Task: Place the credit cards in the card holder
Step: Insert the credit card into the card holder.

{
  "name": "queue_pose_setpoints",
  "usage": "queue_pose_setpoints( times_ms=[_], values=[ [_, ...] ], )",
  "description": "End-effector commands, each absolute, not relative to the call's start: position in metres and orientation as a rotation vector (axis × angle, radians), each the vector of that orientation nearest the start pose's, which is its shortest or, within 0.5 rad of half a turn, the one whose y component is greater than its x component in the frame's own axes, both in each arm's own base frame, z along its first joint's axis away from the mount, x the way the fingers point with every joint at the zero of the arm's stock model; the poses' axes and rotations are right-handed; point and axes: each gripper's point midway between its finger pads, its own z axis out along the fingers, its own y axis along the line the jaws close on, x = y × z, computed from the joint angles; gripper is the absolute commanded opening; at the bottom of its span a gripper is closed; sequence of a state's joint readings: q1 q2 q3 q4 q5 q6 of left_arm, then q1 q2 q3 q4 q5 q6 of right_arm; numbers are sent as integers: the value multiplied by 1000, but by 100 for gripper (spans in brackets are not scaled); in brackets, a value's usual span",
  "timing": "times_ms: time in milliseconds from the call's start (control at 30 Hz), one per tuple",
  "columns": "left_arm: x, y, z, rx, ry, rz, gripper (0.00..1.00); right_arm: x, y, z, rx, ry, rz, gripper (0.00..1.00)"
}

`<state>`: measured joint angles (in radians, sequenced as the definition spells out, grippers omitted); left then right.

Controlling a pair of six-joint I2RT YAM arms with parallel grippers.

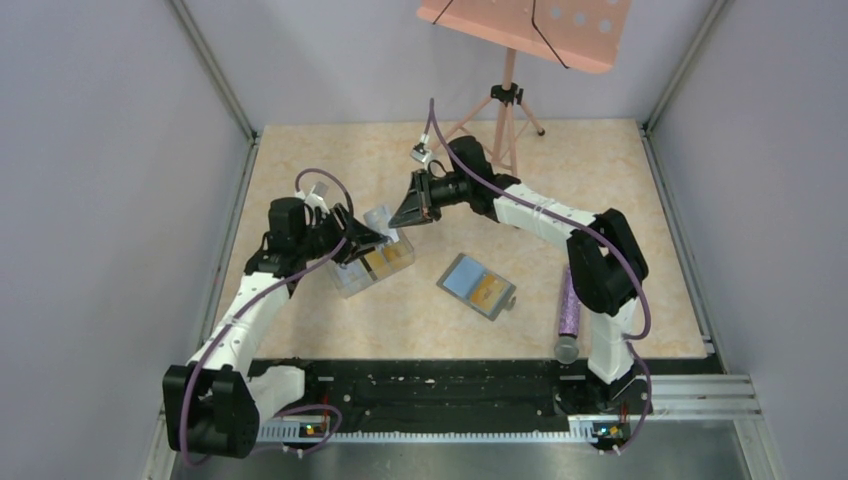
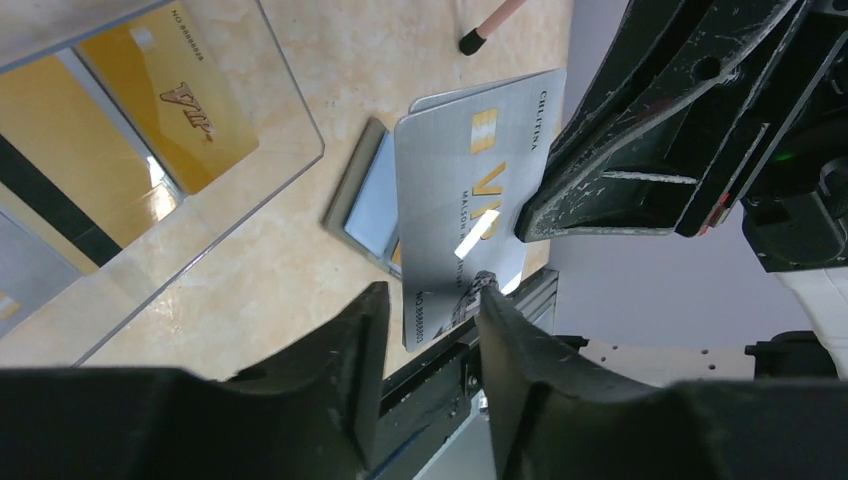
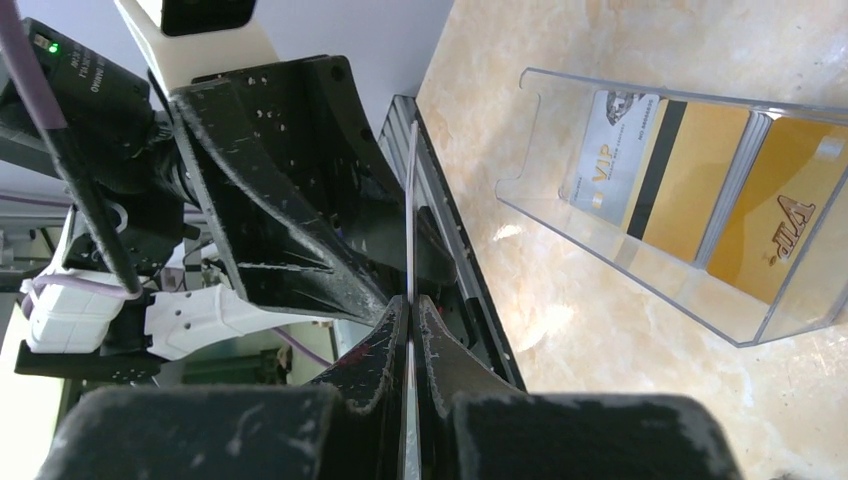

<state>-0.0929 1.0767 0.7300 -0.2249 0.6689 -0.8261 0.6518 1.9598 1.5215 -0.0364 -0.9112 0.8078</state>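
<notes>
My right gripper (image 1: 407,214) (image 3: 411,300) is shut on a silver credit card (image 2: 470,190) (image 3: 411,210), held upright above the table and seen edge-on in the right wrist view. My left gripper (image 1: 376,238) (image 2: 430,295) is open; the card's lower end hangs between its fingertips, against the right finger (image 2: 492,300). The card holder (image 1: 477,285) (image 2: 362,190) lies open on the table, a blue and an orange card showing in it. More gold and silver cards (image 3: 700,170) (image 2: 165,90) stand in the clear box (image 1: 372,262).
A pink music stand (image 1: 520,30) on a tripod stands at the back. A purple cylinder (image 1: 569,310) lies by the right arm's base. The black rail (image 1: 450,385) runs along the near edge. Grey walls close in both sides.
</notes>
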Motion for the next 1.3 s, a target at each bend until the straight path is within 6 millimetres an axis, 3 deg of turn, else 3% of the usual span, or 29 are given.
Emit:
queue_pose_setpoints(
  times_ms=[0, 133, 400, 1267],
  values=[
    [284, -166, 207, -354, 2158, -1312, 40, 301, 432, 242, -554, 2189, 1782, 0],
    [281, -166, 201, -363, 2182, -1317, 33, 302, 433, 242, -550, 2184, 1784, 0],
    [277, -161, 189, -387, 2238, -1257, 0, 304, 431, 239, -540, 2190, 1763, 0],
    [269, -125, 164, -525, 2338, -918, 0, 319, 418, 233, -488, 2195, 1710, 0]
  ],
)
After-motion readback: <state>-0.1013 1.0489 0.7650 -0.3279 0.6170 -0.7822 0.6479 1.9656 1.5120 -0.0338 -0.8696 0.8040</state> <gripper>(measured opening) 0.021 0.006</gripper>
